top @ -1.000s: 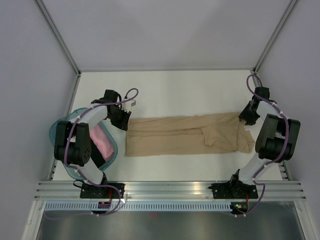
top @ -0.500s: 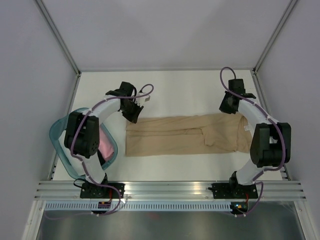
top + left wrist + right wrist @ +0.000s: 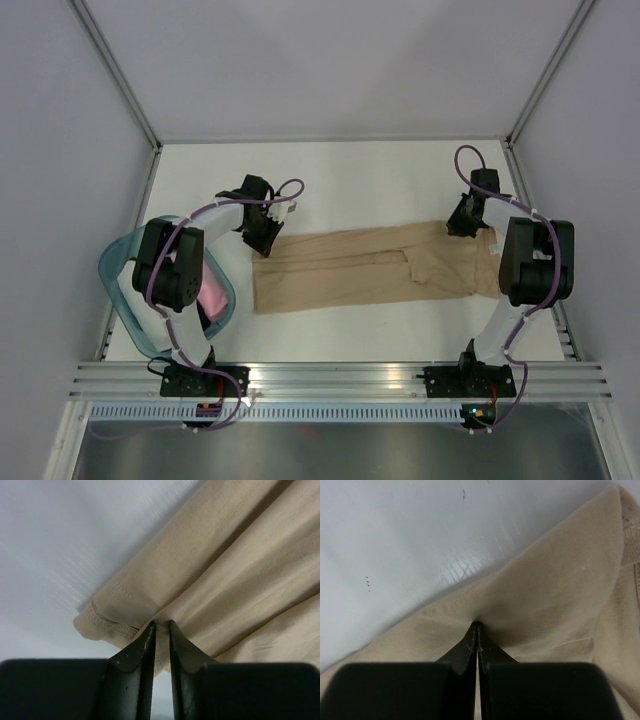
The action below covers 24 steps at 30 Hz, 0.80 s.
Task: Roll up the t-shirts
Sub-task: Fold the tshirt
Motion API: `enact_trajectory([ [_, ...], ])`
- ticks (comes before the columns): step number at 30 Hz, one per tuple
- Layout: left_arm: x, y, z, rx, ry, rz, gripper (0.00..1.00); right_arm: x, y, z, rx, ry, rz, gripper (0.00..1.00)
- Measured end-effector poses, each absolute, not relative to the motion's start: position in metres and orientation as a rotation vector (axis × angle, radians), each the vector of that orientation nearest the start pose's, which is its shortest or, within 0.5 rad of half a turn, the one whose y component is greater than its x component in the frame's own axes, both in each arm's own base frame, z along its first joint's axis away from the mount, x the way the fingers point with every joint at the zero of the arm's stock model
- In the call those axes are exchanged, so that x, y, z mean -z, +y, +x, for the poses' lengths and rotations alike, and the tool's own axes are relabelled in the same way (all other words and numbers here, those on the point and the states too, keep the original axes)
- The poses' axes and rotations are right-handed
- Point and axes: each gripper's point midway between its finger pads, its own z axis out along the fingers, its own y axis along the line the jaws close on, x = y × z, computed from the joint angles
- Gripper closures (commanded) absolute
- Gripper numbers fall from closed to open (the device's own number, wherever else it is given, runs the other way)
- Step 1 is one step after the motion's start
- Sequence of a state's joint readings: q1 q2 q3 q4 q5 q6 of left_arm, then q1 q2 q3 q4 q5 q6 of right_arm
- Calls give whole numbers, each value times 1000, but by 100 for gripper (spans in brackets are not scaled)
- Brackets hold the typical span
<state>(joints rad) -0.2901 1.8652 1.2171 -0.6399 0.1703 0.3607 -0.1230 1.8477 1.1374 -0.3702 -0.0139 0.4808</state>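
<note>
The tan t-shirt (image 3: pixel 360 268) lies folded into a long band across the white table, and fills much of the left wrist view (image 3: pixel 240 565) and the right wrist view (image 3: pixel 560 595). My left gripper (image 3: pixel 262 236) is at the band's far left corner. Its jaws (image 3: pixel 161 624) stand narrowly apart with a fold of hem cloth pinched between the tips. At the far edge near the band's right end, my right gripper (image 3: pixel 462 226) is shut (image 3: pixel 478 624), and the cloth puckers at its tips. A pink t-shirt (image 3: pixel 207 290) lies in the basket.
A translucent teal basket (image 3: pixel 118 262) stands at the left edge of the table, beside the left arm. Grey walls and aluminium posts (image 3: pixel 118 75) close in the table. A metal rail (image 3: pixel 340 378) runs along the near edge.
Both grippers have moved a little inward along the shirt's far edge. The right gripper has closed on the cloth. The left one has tightened slightly on the corner.
</note>
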Motion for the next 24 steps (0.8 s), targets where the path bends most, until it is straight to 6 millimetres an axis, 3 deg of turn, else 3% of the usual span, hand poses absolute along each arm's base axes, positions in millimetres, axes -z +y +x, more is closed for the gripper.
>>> enact_trajectory([
  [7,-18,-119,340,239,2677,935,77,-23,-30,415,-126,2545,734,100],
  [13,-32,-126,343,287,2669,940,76,-51,-39,415,-66,2515,714,100],
  [18,-50,-133,355,306,2616,931,76,-75,-44,384,-26,2484,769,100],
  [20,-53,-135,355,316,2610,930,76,-68,-45,357,-17,2507,830,100],
  [24,-53,-134,353,319,2616,931,76,-36,-44,301,14,2596,977,100],
])
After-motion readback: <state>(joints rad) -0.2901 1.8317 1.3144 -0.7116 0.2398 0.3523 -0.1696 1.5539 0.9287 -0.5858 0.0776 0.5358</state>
